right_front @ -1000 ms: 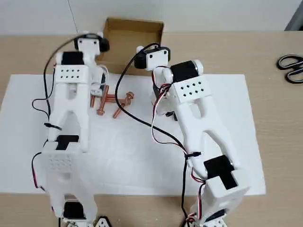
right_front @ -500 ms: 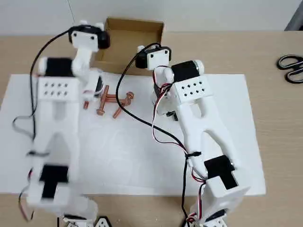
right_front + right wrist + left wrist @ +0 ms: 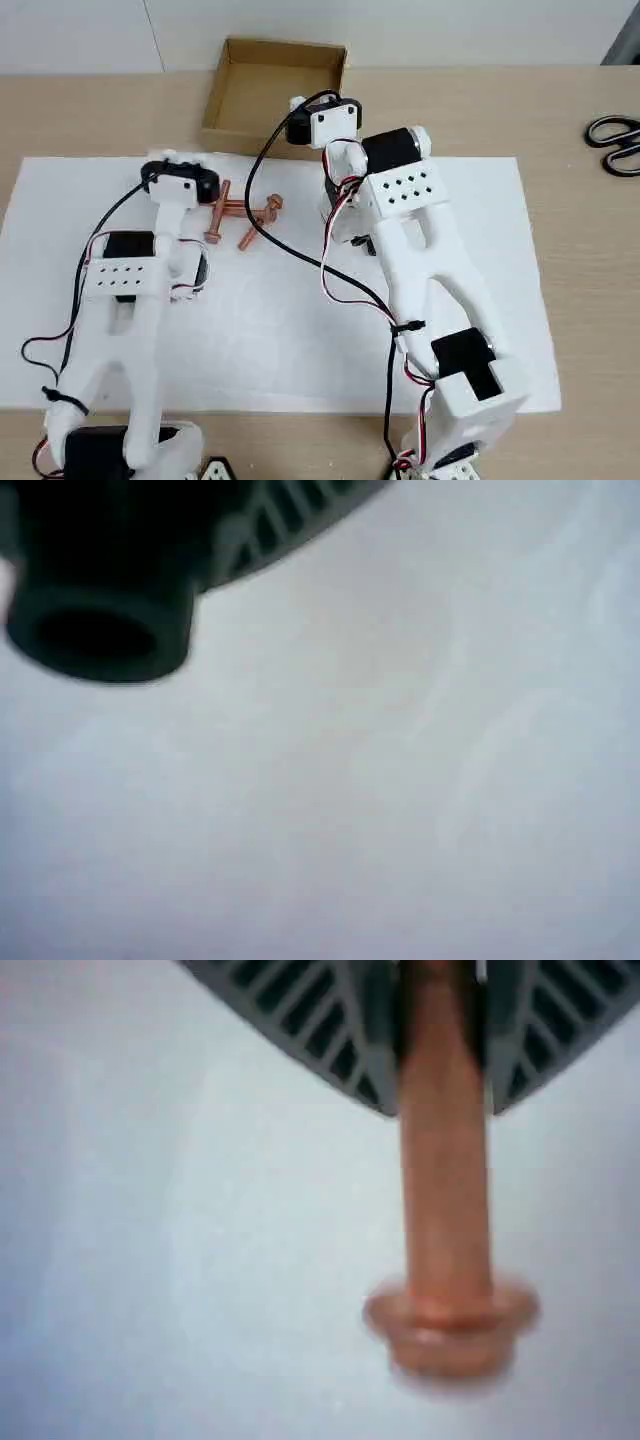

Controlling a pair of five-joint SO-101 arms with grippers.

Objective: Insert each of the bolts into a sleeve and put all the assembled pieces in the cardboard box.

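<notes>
So, cardboard box (image 3: pixel 275 95): stood at the worktop's (image 3: pixel 575 240) far edge, bare floor showing.
Loose bolts (image 3: pixel 245 213): lay near it on the white sheet (image 3: pixel 300 330).
Left pincer (image 3: pixel 440 1095): clamped a bolt (image 3: pixel 445 1210).
Right pincer (image 3: pixel 130 550): clamped a black sleeve (image 3: pixel 95 625).
Change: left arm (image 3: pixel 120 300) had drawn back toward the near edge.

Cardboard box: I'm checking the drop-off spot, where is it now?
High view: the cardboard box sits open on the wooden table, left of centre, just beyond the white sheet's far edge, behind the loose bolts.
</notes>
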